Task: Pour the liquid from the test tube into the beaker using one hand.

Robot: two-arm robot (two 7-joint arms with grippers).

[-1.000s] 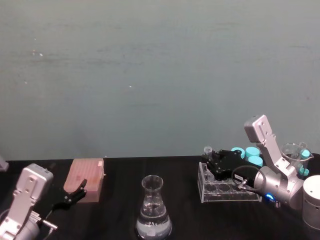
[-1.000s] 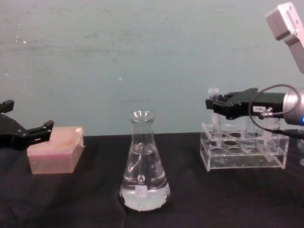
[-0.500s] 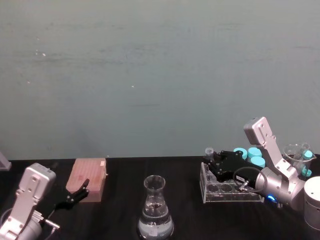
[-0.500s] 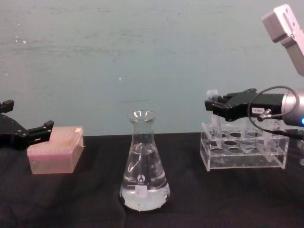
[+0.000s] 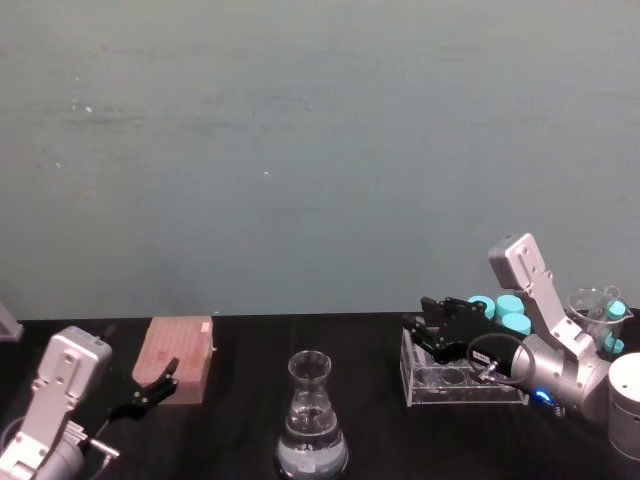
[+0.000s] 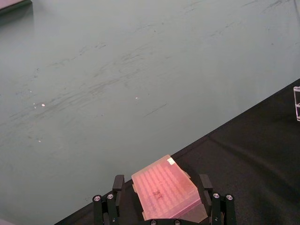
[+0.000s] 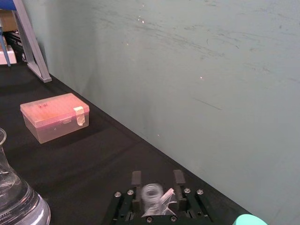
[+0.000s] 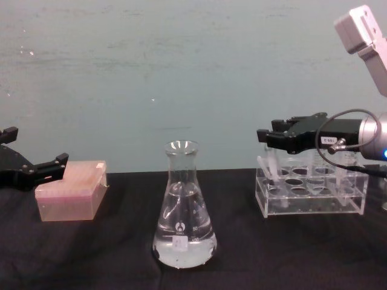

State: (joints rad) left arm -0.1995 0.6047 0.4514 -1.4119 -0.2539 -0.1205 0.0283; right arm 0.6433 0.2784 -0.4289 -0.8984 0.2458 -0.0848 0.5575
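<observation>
The beaker (image 8: pixel 183 211), a clear conical flask, stands at the table's middle with clear liquid (image 8: pixel 183 249) in its base; it also shows in the head view as the beaker (image 5: pixel 311 425). The test tube (image 8: pixel 268 171) leans in the front-left cell of the clear rack (image 8: pixel 311 199). My right gripper (image 8: pixel 266 133) hovers just above it, open, with the tube's rim (image 7: pixel 151 193) low between the spread fingers and gaps on both sides. My left gripper (image 8: pixel 37 146) rests open at the far left beside a pink box.
The pink tip box (image 8: pixel 69 196) sits at the left, just ahead of my left gripper (image 6: pixel 161 182). Teal-capped tubes (image 5: pixel 505 310) stand behind the rack (image 5: pixel 462 382). Black cloth lies bare between the beaker and the rack.
The test tube, held upright in my right gripper above the rack before, now sits lower and leaning in the rack. The right gripper's fingers have spread apart. The left arm has not moved.
</observation>
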